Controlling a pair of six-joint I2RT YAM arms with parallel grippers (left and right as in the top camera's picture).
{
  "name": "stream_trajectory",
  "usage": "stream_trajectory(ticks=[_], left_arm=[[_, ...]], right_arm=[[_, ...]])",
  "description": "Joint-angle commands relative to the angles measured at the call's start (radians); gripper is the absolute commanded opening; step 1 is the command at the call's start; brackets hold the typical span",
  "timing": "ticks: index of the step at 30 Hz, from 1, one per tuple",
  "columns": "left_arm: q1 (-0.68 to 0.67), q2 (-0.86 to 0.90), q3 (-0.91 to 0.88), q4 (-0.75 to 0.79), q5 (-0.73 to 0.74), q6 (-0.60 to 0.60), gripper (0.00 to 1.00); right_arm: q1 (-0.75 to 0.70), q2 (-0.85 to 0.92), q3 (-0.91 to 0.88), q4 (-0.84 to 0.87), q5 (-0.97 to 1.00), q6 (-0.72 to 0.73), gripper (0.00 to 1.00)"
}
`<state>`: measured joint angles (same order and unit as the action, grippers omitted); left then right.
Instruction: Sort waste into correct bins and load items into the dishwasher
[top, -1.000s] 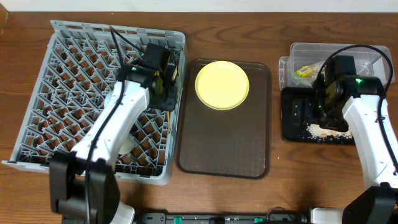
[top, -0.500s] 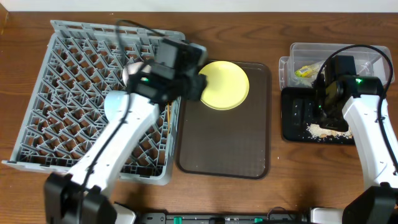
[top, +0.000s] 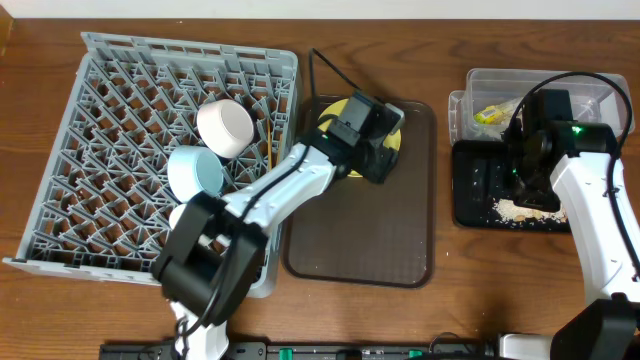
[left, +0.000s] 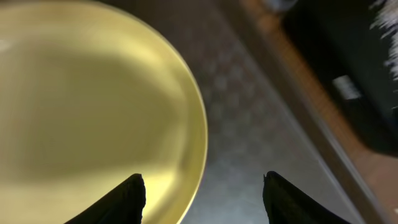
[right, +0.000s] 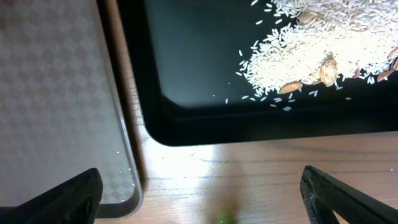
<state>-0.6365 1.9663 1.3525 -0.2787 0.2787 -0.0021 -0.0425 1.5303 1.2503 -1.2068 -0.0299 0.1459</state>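
The yellow plate (top: 324, 119) lies at the back of the brown serving tray (top: 360, 230), mostly hidden under my left gripper (top: 368, 140). In the left wrist view the left gripper (left: 202, 193) is open, one finger over the plate (left: 87, 106), the other over the tray (left: 261, 124). A white bowl (top: 225, 125), a light blue bowl (top: 193, 172) and chopsticks (top: 270, 155) sit in the grey dish rack (top: 120, 100). My right gripper (top: 530, 150) is open and empty (right: 202, 193) over the black tray (top: 475, 190), which holds beige food scraps (right: 311, 56).
The clear tub (top: 590, 85) behind the black tray holds the yellow-and-green wrapper (top: 490, 113). The right wrist view shows the brown tray's corner (right: 56, 93) and a strip of bare wood between it and the black tray (right: 199, 56). No tissue is visible.
My left arm has swung right from the dish rack to above the yellow plate, uncovering the two bowls in the rack. The right arm has not moved.
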Motion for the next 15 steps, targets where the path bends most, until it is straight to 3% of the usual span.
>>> stream_trajectory(ticks=[1,8,12,15], left_arm=[[0.002,0.068,-0.008,0.002,-0.046,0.009,0.61],[-0.002,0.127,-0.008,-0.059,-0.047,0.008,0.57],[-0.011,0.126,-0.007,-0.126,-0.035,-0.003,0.27],[-0.031,0.126,-0.007,-0.177,-0.016,-0.003,0.19]], right_arm=[[-0.001,-0.019,0.009,0.0,-0.005,0.011,0.99],[-0.001,-0.019,0.009,0.002,-0.005,0.011,0.99],[-0.001,-0.019,0.009,0.002,-0.005,0.011,0.99],[-0.001,-0.019,0.009,0.002,-0.005,0.011,0.99]])
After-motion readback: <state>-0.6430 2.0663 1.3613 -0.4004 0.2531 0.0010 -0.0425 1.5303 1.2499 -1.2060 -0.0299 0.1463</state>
